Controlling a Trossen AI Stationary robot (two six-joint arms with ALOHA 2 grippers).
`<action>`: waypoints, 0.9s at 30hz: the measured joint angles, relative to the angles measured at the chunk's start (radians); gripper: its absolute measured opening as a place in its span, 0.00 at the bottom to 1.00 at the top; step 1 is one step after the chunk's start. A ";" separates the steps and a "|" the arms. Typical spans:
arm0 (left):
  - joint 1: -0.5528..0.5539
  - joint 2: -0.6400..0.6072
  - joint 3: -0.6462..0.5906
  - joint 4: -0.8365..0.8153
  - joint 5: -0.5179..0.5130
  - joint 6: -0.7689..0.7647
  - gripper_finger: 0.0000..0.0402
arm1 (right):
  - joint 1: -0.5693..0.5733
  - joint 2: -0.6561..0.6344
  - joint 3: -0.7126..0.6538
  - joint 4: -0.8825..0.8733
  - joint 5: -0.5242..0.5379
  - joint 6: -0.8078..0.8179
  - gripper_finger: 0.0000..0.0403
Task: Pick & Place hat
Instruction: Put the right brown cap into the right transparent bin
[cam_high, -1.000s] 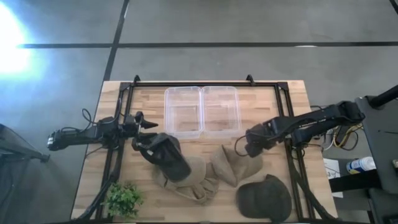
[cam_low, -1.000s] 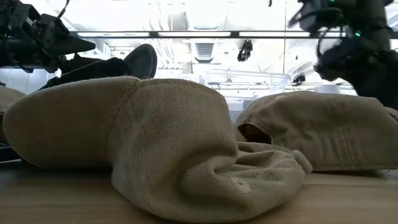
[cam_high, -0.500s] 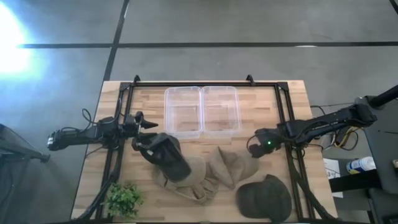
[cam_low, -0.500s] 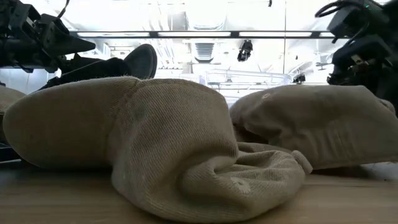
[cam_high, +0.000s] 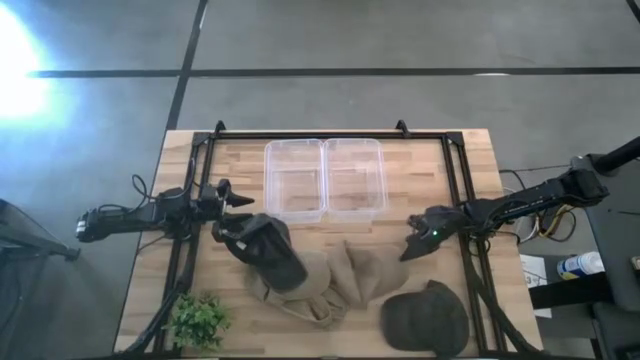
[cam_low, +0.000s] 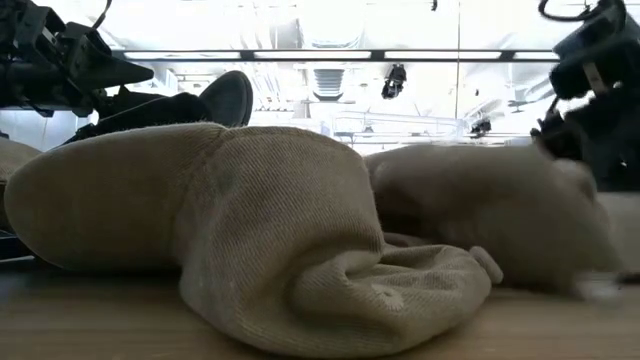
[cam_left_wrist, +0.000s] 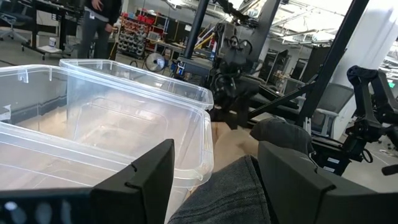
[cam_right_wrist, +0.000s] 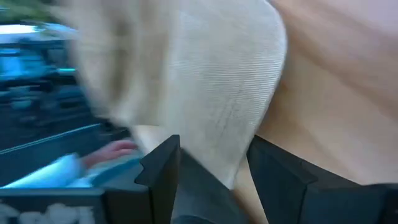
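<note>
My right gripper (cam_high: 410, 247) is over the right half of the table, part open at a tan hat (cam_high: 362, 272), which fills the right wrist view (cam_right_wrist: 211, 81) and shows blurred in the low view (cam_low: 480, 215). My left gripper (cam_high: 238, 203) stays at the left, near the bins, with a dark grey hat (cam_high: 272, 250) between its fingers (cam_left_wrist: 298, 180). In the low view that hat (cam_low: 160, 108) sits above a second, crumpled tan hat (cam_low: 220, 220), its brim turned up. My right gripper has its two fingers apart at the tan hat's edge (cam_right_wrist: 217, 165). The rest of the cloth spreads away from the fingers toward the table's left, its lower part on the wood. My left gripper has the dark grey hat's cloth (cam_left_wrist: 236, 193) between its spread fingers, level with the gripper. The exact place of contact lies below the wrist view's edge. The hat's far part rests on the crumpled tan hat (cam_high: 310, 290).
Two clear plastic bins (cam_high: 325, 150) stand side by side at the table's far middle. A dark green cap (cam_high: 425, 318) lies near the right front corner, a small green plant (cam_high: 198, 320) near the left front corner. Black frame rails run along both sides.
My right gripper has moved toward the table's middle and slightly nearer, pushing the tan hat's edge with it. The hat has tipped up and been pushed leftward and bunched up; its left part has stayed by the crumpled hat.
</note>
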 joint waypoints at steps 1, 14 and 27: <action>0.000 0.000 0.000 0.000 0.000 0.000 0.56 | 0.000 0.000 -0.007 0.042 0.000 0.008 0.45; 0.000 0.000 0.000 0.000 0.000 0.000 0.56 | 0.000 0.091 -0.021 0.043 0.017 -0.061 0.45; 0.000 0.000 0.000 0.000 0.000 0.000 0.56 | -0.001 0.226 0.003 0.326 -0.028 -0.112 0.32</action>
